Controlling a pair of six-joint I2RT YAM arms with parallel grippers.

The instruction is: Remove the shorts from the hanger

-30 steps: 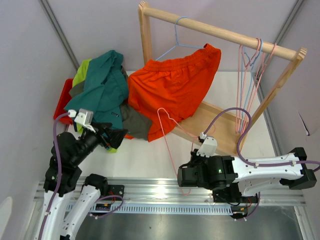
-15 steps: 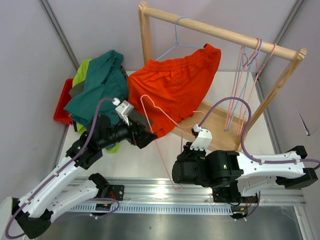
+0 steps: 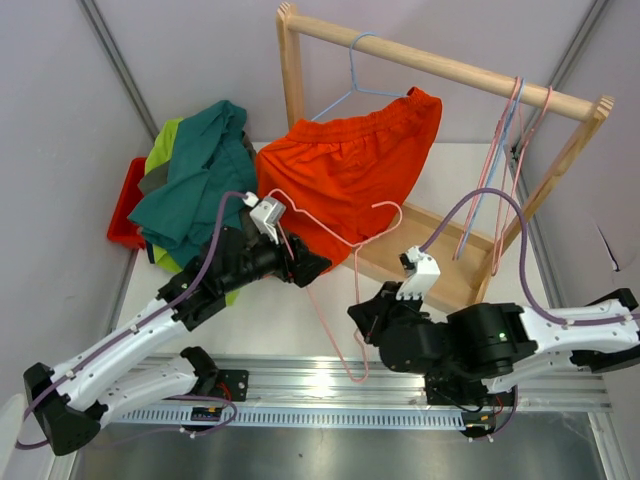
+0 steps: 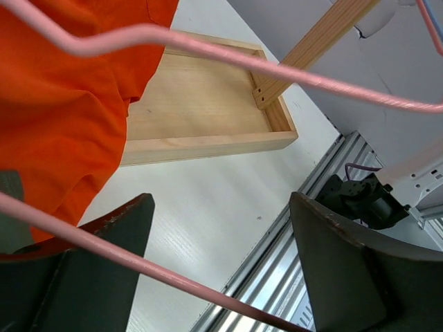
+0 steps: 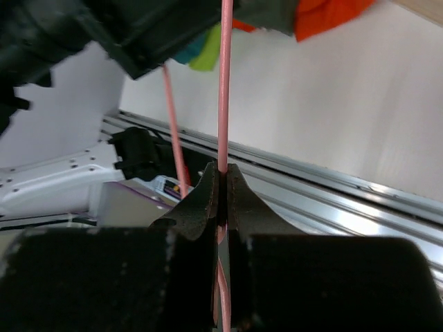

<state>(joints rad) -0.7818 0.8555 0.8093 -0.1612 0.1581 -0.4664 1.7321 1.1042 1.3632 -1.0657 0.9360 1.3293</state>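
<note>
Soft orange shorts (image 3: 345, 170) hang on the blue hanger (image 3: 352, 80).
Your right gripper (image 5: 221, 181) pinches the pink hanger (image 3: 330, 235); left gripper (image 4: 218, 235) looks open. Grab the floppy hem.

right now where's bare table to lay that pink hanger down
Bare white tabletop runs between the orange shorts and the aluminium rail; another strip lies right of the wooden rack base. The back-left corner is crowded with piled teal, lime and grey shorts over a red bin.

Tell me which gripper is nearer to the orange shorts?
Left. The left gripper is open right beside the orange shorts, by their lower hem. The right gripper, shut on the pink hanger, sits below them.
</note>
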